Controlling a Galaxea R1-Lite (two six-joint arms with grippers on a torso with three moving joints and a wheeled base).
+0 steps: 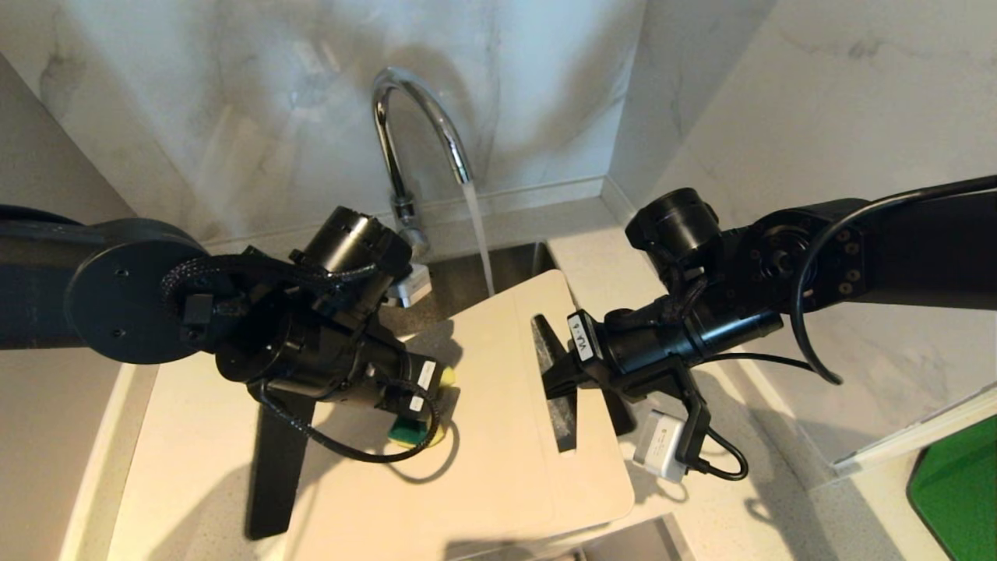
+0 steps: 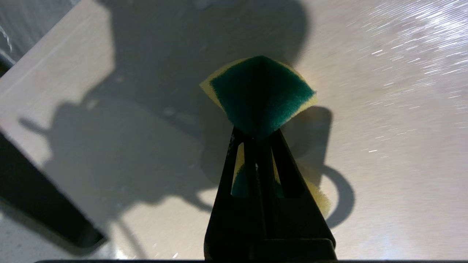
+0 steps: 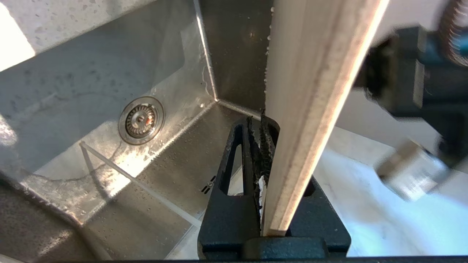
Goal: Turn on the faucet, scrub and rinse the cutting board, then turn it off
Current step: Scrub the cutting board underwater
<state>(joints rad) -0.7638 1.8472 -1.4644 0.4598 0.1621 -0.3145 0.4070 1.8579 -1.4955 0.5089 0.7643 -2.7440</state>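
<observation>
Left hand, lower centre of the head view, is clamped on a green-and-yellow sponge pressed to the cutting board. Right hand pinches the board at its handle slot, holding it tilted over the sink. Water runs from the faucet, upper centre. A white label on the right hand carries print, perhaps "VU", too small to read surely

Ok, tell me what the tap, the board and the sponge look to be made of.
Tap: polished metal, probably chrome, going by its mirror-like shine.
Board: likely plastic, cream and matte; the right wrist view shows a thin edge with a fine line along it, so I can't be sure.
Sponge: yellow foam under a fuzzy green scouring layer.
</observation>
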